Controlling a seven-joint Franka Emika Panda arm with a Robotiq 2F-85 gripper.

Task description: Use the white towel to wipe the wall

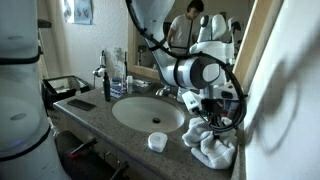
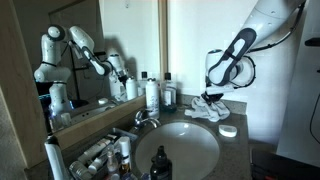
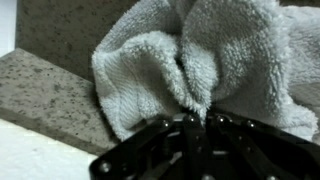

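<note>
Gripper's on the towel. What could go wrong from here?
1. The gripper seems to pinch only a bunched fold of the white towel. The fold may slip out on lifting, or meet the wall as a lump.
2. A small white round object sits on the counter near the towel. A trailing corner could sweep it off.

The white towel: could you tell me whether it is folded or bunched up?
Bunched up: the white towel lies crumpled on the counter, folds gathered into the hand.

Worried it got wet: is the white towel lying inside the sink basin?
No, the white towel lies on the counter beside the sink basin.
</note>
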